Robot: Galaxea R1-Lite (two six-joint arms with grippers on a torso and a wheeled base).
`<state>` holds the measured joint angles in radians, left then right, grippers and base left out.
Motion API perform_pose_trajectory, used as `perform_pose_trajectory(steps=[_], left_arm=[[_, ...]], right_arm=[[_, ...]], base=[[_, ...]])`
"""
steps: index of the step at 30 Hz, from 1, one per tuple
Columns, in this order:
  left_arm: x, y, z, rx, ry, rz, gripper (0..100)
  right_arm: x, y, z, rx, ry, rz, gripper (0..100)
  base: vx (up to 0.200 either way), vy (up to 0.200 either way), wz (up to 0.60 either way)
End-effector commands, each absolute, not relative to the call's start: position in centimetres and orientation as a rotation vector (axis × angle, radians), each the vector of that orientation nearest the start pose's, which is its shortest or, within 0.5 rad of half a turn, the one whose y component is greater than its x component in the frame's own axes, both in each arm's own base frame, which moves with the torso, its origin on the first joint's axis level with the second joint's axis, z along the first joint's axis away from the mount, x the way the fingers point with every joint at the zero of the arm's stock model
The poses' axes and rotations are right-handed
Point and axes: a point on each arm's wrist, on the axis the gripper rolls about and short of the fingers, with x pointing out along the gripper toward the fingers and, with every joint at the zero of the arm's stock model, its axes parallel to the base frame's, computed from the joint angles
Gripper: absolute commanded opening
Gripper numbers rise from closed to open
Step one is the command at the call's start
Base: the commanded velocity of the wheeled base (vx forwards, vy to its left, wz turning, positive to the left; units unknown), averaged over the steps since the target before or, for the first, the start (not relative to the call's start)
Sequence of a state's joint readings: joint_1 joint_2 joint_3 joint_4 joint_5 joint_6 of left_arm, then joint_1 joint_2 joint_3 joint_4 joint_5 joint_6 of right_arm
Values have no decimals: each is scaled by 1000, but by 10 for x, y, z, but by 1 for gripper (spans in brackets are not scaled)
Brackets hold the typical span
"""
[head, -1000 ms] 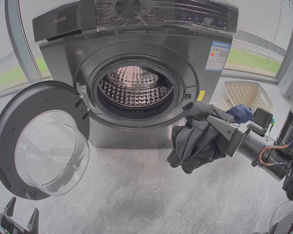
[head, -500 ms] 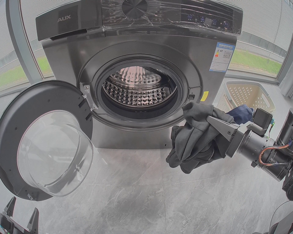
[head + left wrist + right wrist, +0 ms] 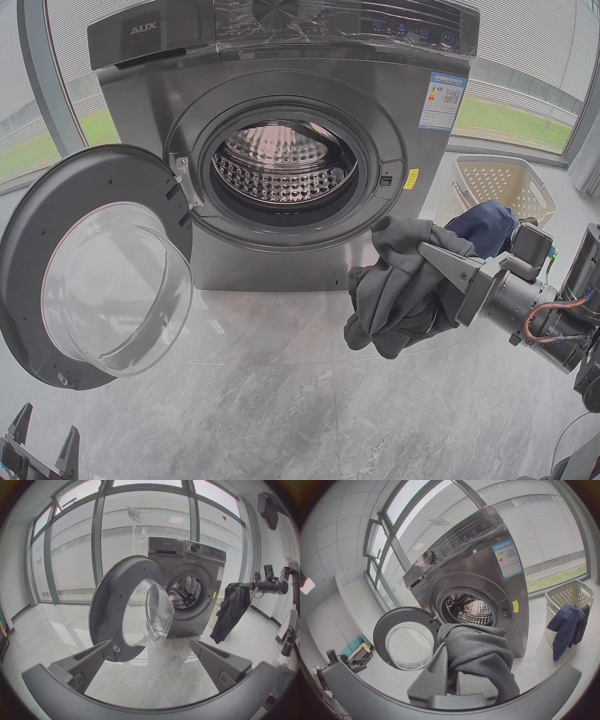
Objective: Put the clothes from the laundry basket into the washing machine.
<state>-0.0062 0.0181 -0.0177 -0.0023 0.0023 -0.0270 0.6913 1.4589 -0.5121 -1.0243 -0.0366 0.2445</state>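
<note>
The washing machine (image 3: 281, 75) stands ahead with its round door (image 3: 94, 262) swung wide to the left and its steel drum (image 3: 284, 165) bare inside. My right gripper (image 3: 431, 250) is shut on a grey garment (image 3: 394, 281), which hangs bunched just right of and below the drum opening, above the floor. The right wrist view has the same grey garment (image 3: 481, 648) draped over the right gripper (image 3: 450, 667). The laundry basket (image 3: 500, 181) sits right of the machine with a dark blue garment (image 3: 487, 225) over its rim. My left gripper (image 3: 151, 648) is open and low at the left.
Glass window walls run behind the machine and basket. The open door (image 3: 125, 605) juts over the floor on the left. Bare grey tiled floor (image 3: 281, 387) lies in front of the machine. The basket (image 3: 568, 595) stands near the window corner.
The head view has shifted, so the machine sits a little higher in the picture. My right gripper keeps its hold on the grey garment, at about the same spot.
</note>
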Motion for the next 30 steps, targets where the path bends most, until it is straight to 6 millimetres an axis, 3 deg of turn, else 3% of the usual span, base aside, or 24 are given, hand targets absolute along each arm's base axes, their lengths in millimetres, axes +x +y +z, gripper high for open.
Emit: perform_pose_trajectory(steps=[1, 6, 12, 15, 17, 24, 30], left_arm=[[-23, 0, 76, -23, -3, -5, 100], [-23, 0, 76, 6, -2, -11, 100], [-23, 0, 77, 11, -11, -29, 100], [-34, -3, 127, -22, -210, -114, 100], [-32, -4, 149, -13, -205, -199, 100], [23, -10, 151, -54, 111, -463, 100], [81, -19, 160, -48, 182, -608, 100]], right_arm=[[194, 162, 207, 265, 19, 669, 0], [212, 190, 217, 316, -3, 695, 0], [224, 203, 213, 365, -33, 701, 0], [229, 209, 211, 377, -70, 707, 0], [234, 214, 212, 387, -84, 711, 0], [243, 231, 221, 427, -153, 681, 0], [239, 240, 219, 426, -144, 705, 0]], base=[[0, 0, 0], [0, 0, 0], [0, 0, 0], [0, 0, 0], [0, 0, 0], [0, 0, 0], [0, 0, 0]])
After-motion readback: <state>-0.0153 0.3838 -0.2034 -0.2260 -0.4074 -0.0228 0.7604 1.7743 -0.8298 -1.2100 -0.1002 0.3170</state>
